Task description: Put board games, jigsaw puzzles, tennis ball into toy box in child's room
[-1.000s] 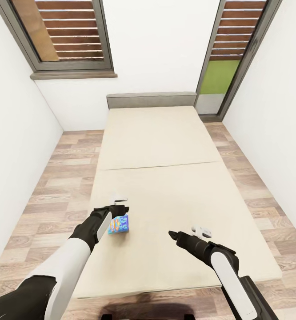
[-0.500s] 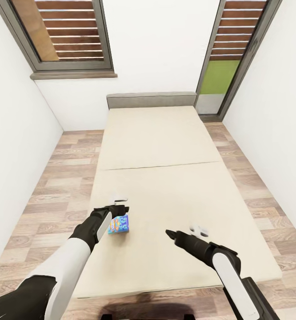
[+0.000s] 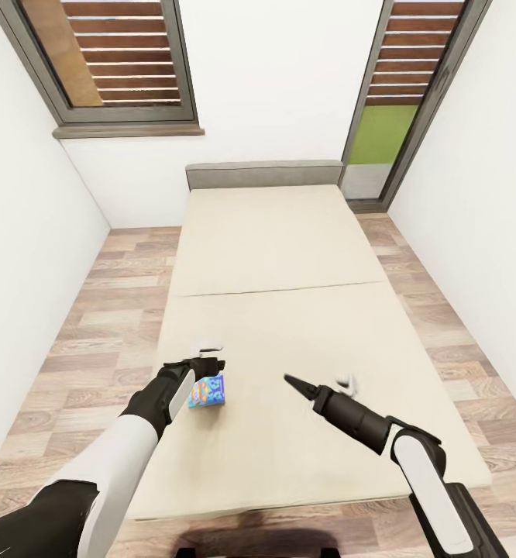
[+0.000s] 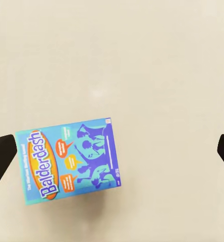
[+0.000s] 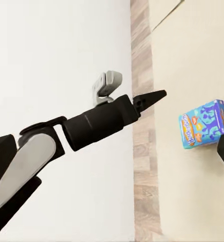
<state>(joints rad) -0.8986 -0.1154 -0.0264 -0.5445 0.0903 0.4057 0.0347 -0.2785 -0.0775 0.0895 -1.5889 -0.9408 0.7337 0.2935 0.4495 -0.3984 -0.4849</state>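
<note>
Hovering: left gripper (image 3: 204, 358) over game (image 3: 208, 391), lower left of frame
Jaws: left spread, game between; right gripper (image 3: 295, 381) unclear
Nearer: left arm

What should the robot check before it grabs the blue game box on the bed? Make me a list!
1. Board game lying flat on the bed: ok.
2. Left gripper over the box: ok, it sits just beside the box in the head view.
3. Left jaws open wide enough: ok, both fingertips sit at the edges of the left wrist view.
4. Box centred between the fingers: not ok, it lies close to one finger.
5. Right gripper out of the way: ok, it is apart from the box.
6. Second game on the bed found: not ok, only one game is seen.
</note>
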